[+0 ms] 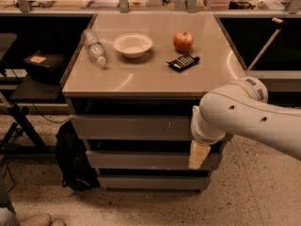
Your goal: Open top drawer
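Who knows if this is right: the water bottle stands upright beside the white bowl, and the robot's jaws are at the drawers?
No. In the camera view the water bottle lies on its side beside the white bowl; the robot's jaws are at the right end of the top drawer.

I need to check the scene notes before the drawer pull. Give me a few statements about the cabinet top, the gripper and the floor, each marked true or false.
1. The apple lies inside the bowl. False: it sits on the tabletop, right of the bowl and apart from it.
2. The water bottle lies on its side, left of the bowl. True.
3. The gripper is at the left end of the top drawer. False: it is at the right end of the drawer's front.
4. A dark bag sits on the floor to the left of the cabinet. True.
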Controlling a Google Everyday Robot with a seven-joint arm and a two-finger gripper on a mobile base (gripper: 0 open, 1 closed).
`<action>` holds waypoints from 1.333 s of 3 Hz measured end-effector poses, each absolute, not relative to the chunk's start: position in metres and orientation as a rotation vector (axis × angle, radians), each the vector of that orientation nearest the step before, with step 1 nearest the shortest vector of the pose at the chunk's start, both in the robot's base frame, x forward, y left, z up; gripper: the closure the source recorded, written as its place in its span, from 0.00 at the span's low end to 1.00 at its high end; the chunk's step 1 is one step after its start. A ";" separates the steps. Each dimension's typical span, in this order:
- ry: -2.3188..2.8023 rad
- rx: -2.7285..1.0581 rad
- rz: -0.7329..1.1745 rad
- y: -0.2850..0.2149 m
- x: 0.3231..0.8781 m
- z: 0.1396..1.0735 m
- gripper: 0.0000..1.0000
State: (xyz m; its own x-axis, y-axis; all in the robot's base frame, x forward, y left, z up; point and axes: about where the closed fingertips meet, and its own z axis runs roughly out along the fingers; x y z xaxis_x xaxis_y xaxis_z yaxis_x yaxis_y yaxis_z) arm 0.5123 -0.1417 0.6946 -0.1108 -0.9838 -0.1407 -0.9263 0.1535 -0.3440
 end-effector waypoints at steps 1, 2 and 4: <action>2.097 -1.844 -0.224 -0.141 0.512 0.694 0.00; 2.115 -1.698 -0.179 -0.177 0.533 0.703 0.00; 2.087 -1.496 -0.066 -0.225 0.574 0.718 0.00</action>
